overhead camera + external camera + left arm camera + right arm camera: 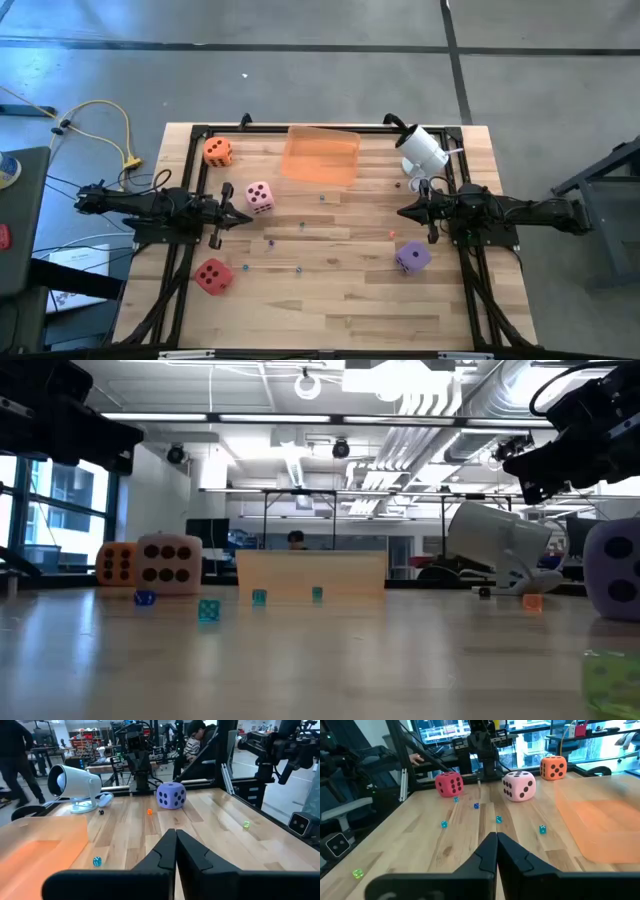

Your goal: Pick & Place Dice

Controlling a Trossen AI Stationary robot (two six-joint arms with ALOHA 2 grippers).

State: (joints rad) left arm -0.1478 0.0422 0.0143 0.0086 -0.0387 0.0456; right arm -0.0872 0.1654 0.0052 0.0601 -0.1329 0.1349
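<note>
Both my left gripper (243, 217) and right gripper (403, 212) are pinched shut, empty; pink die (259, 197) at left's 1 o'clock looks squishy-light, so I'd squeeze opposite flat faces.

You get bright, even light from ceiling strips (300, 418); shadows on the table (330, 290) stay faint, and the low view's foreground blurs.

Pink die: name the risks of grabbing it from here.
The pink die sits close beside the tray; a clumsy grasp could shove it against the tray wall. Small dice litter the table nearby and could get knocked. The shut left gripper must open first.
</note>
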